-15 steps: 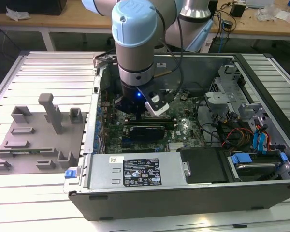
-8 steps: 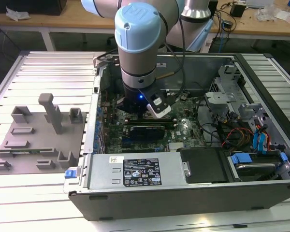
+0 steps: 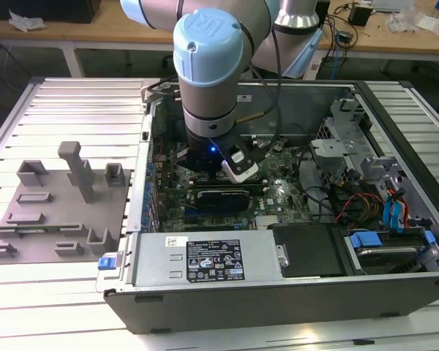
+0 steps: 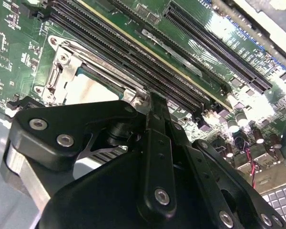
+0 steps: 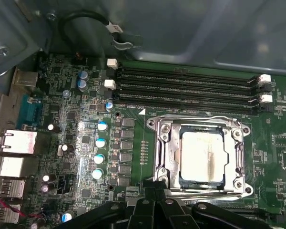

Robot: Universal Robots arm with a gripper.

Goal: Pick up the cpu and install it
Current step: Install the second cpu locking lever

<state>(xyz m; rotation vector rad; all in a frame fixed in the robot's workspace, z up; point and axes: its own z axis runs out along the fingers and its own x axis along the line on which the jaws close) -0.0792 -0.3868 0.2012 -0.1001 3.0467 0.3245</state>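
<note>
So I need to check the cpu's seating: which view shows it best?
The first wrist view: the cpu lies flat inside the socket frame, whole top visible. In the second wrist view the claw covers part of the cpu.

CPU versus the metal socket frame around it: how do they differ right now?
The cpu is a flat pale square with a smudged matte top; the socket frame is shiny, cut-out bare metal with screws at its corners. The cpu lies inside; the socket frame rings it. Both lie flat on the motherboard.
</note>
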